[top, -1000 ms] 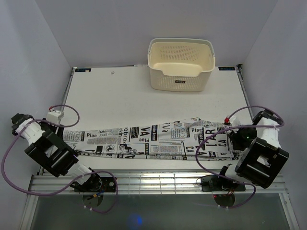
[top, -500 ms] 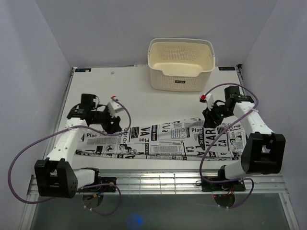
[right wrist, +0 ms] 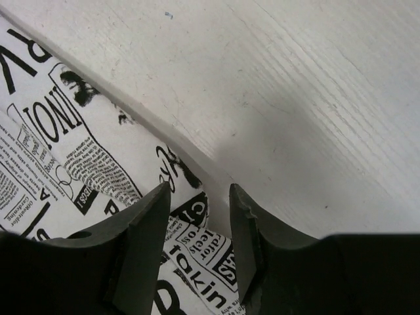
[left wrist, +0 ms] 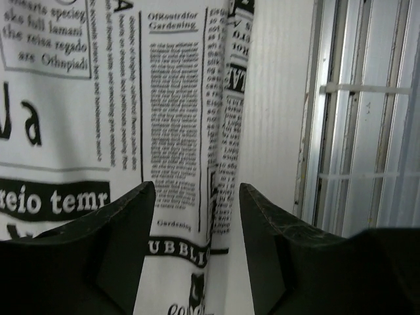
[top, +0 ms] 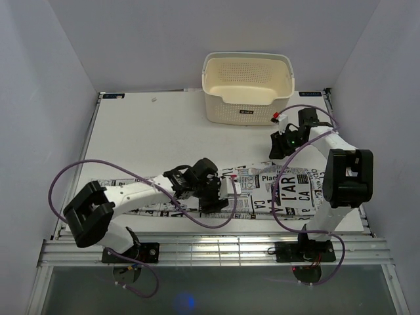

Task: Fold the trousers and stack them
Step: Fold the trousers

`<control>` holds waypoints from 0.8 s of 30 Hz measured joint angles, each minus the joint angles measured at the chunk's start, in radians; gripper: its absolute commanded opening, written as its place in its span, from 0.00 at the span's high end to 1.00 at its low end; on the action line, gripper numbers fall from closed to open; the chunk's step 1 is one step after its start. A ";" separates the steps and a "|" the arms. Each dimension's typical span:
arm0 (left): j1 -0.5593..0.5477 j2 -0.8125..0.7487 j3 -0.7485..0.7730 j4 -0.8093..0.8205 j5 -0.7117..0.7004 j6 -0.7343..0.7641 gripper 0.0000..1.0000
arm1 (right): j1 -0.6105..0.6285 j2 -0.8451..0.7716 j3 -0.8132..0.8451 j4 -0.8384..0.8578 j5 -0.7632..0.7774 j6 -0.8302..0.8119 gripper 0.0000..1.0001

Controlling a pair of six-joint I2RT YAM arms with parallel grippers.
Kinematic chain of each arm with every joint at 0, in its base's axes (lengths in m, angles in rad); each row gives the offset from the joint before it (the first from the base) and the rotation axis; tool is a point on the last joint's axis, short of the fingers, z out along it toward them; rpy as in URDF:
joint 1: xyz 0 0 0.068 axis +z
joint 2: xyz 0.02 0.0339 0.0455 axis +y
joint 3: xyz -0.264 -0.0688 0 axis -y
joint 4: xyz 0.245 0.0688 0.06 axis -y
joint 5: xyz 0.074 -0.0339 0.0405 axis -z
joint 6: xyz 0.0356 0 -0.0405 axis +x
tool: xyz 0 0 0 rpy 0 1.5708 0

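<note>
Newsprint-patterned trousers [top: 252,197] on the desk [top: 151,131].
White cloth with black print lies in a long flat band along the near edge; left hand [left wrist: 195,216] over its middle, right hand [right wrist: 200,203] at its far edge right of the middle, both parted, holding nothing.

White table [top: 151,131] sits boxed in by plain pale lilac-grey walls [top: 164,46] at 9, 12 and 3 o'clock, with a slatted metal rail [top: 216,248] along its 6 o'clock edge, a cream perforated basket [top: 247,82] at 12 o'clock, and even, diffuse light.
</note>
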 measured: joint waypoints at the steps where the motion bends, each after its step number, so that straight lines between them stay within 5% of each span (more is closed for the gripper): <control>1: -0.037 0.032 0.015 0.013 -0.019 -0.007 0.38 | 0.006 0.006 0.000 0.009 0.002 0.006 0.52; 12: -0.190 0.358 0.272 0.164 -0.128 -0.082 0.53 | 0.024 0.089 -0.021 0.033 0.015 0.019 0.52; 24: -0.240 0.459 0.305 0.187 -0.140 -0.111 0.57 | 0.024 0.116 -0.023 0.033 -0.024 0.014 0.55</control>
